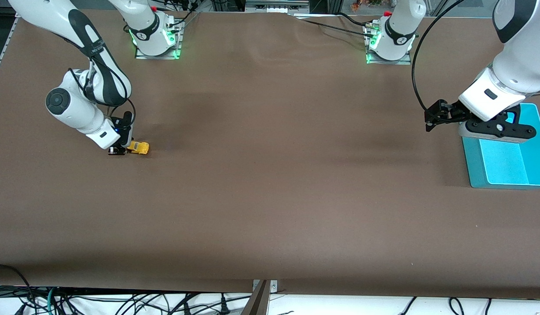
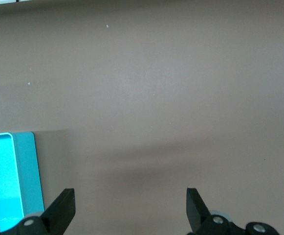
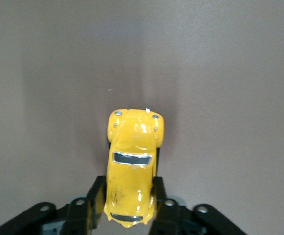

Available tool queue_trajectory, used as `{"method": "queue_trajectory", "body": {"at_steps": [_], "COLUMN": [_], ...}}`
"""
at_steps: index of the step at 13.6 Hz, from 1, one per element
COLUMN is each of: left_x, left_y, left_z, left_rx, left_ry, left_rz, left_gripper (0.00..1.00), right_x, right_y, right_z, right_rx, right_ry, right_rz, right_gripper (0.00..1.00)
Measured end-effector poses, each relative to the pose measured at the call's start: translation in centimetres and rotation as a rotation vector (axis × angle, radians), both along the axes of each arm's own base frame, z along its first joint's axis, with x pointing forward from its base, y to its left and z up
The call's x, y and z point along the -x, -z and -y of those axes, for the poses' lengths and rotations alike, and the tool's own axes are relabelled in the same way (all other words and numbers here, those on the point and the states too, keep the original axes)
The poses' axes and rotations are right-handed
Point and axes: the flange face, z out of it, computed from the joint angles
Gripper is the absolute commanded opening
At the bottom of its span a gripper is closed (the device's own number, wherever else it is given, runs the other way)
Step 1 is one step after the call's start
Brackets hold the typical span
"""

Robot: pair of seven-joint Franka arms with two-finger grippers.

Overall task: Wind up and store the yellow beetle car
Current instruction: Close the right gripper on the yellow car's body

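Car: the yellow beetle car [image 3: 133,169] sits on the brown surface [image 1: 270,197] toward the right arm's end, wheels down as far as can be told.
Right gripper: the right gripper [image 3: 129,203] is down at the surface, fingers clamped on the car's flanks at one end of its body; the rest of the car sticks out clear of the fingers.
Tray: a teal tray [image 1: 473,168] lies at the left arm's end, well apart from the car, with a lighter inset; it is probably where the car gets stored.
Left gripper: the left gripper [image 2: 130,208] hangs over the tray's edge and the surface beside it, fingers spread wide and holding nothing; this arm waits.
Risk, grip: the hold is on one end only, so the smooth rounded body could pivot or squirt out when dragged for winding.
Risk, winding: too little downward press and the wheels may skid instead of turning.
Risk, carry: a long way to the tray; a wound car could roll off if released on the surface.
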Motion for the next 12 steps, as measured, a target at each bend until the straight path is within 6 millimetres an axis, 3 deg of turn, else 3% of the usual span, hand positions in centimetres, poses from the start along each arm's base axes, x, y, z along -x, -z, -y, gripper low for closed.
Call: {"method": "queue_trajectory", "body": {"at_steps": [3,8,12], "left_x": [0.2,0.3,0.3], "left_y": [0.2,-0.3,-0.6], "left_z": [-0.2,0.3,1.0], "left_rx": [-0.003,-0.002,-0.002], "left_ry": [-0.003,0.006,0.018], "left_rz": [-0.018,-0.017,-0.012], "left_gripper": [1.0,1.0,1.0], "right_x": [0.0,-0.8,-0.5], "right_y": [0.0,-1.4,-0.6], "right_z": [-0.6,-6.2,-6.1], "right_rx": [-0.002,-0.027,-0.031], "right_ry": [-0.029,-0.128,-0.13], "right_rz": [0.002,0.033,0.015], "right_gripper": [0.07,0.07,0.07]}}
